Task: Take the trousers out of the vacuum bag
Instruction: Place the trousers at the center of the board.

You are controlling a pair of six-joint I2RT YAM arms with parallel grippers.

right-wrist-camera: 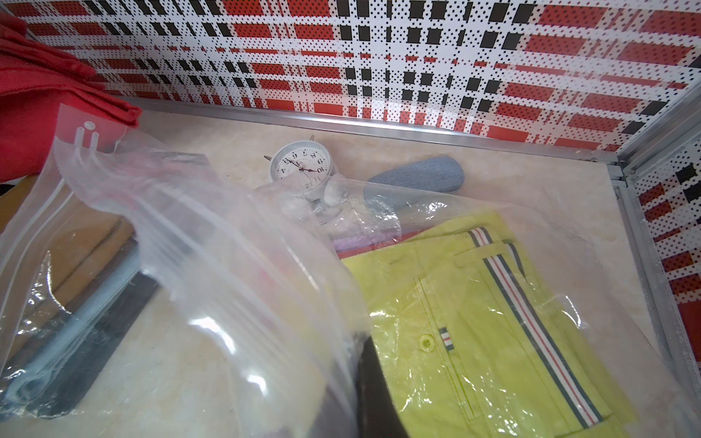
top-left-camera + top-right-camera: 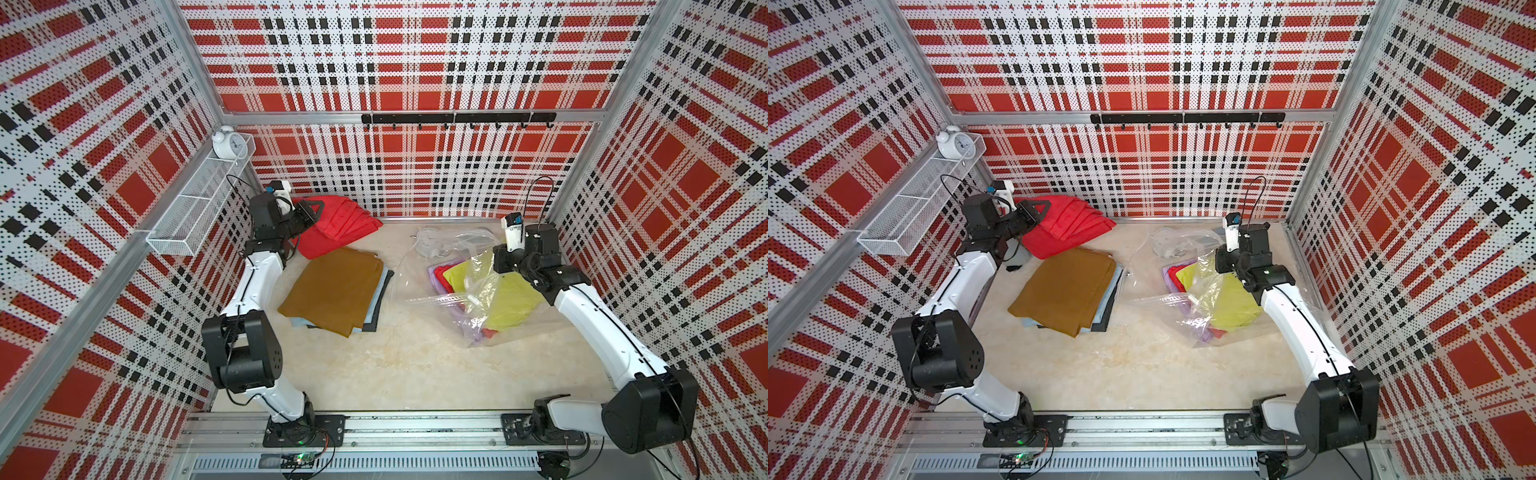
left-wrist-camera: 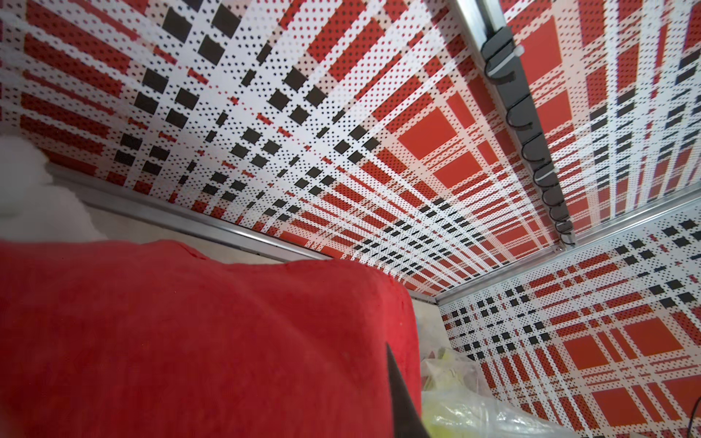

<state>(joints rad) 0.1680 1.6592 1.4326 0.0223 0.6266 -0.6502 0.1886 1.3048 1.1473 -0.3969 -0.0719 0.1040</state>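
- In both top views, the left gripper [image 2: 309, 212] [image 2: 1034, 214] sits at the back left of the beige table [image 2: 395, 365]. It is pinched tight on a fold of the crumpled red cloth trousers [image 2: 345, 228], and the gripped end is lifted off the table.
- Just in front lies a flat stack outside the bag. Folded mustard-brown trousers [image 2: 332, 291] are on top, with a light blue pair [image 2: 299, 323] and a charcoal-black pair [image 2: 373, 323] showing beneath.
- On the right side lies the clear crinkly plastic vacuum bag [image 2: 453, 245]. Inside it are folded yellow-green trousers [image 2: 515, 303] over lilac cloth [image 2: 434, 274] and a little red cloth.
- The right gripper [image 2: 500, 262] is closed on the bag's upper film, which rises to it in a peak.
- A white alarm clock [image 2: 226, 143] stands in a white wire shelf [image 2: 195, 216] on the left wall.
- In the left wrist view, the red trousers [image 3: 189, 341] fill the lower frame. They bulge against one dark finger [image 3: 402, 402], with the other finger hidden. A corner of the vacuum bag [image 3: 474, 409] shows beyond.
- In the right wrist view, the vacuum bag [image 1: 227, 265] drapes over a dark finger [image 1: 375, 394]. Its zip strip hangs on the left side.
- The yellow-green trousers [image 1: 474, 322], with a striped waistband, lie under the film.
- Another white alarm clock [image 1: 303, 167] lies near the back wall, partly behind the plastic.
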